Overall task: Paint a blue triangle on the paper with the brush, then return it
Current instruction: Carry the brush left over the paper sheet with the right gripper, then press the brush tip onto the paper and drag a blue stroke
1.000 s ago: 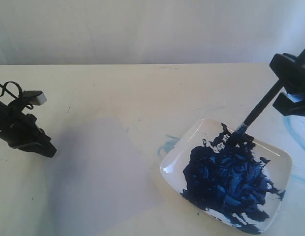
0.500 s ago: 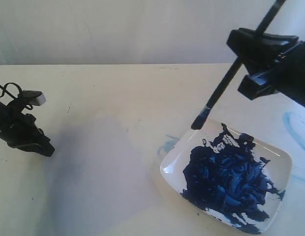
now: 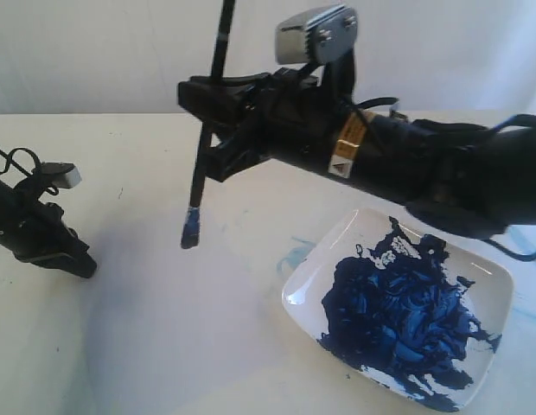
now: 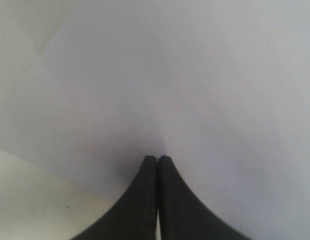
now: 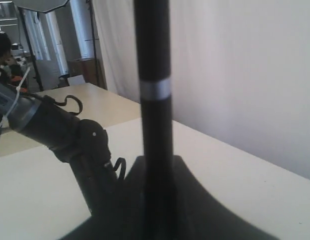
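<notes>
The right gripper has its jaws clamped on the brush, blue-tipped, above the paper. No triangle is painted yet, and the return is left too. The left gripper jaws are closed and empty.

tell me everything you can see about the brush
The brush is a long, thin, glossy black stick, with a silver band on the shaft seen from the right wrist view. Near the bottom sits a small pale ferrule, then a tuft loaded with dark blue paint. It stands nearly upright, tip down, leaning slightly. The right gripper has its jaws shut on the upper shaft. The tip hangs left of the white dish, apparently off the surface.
</notes>
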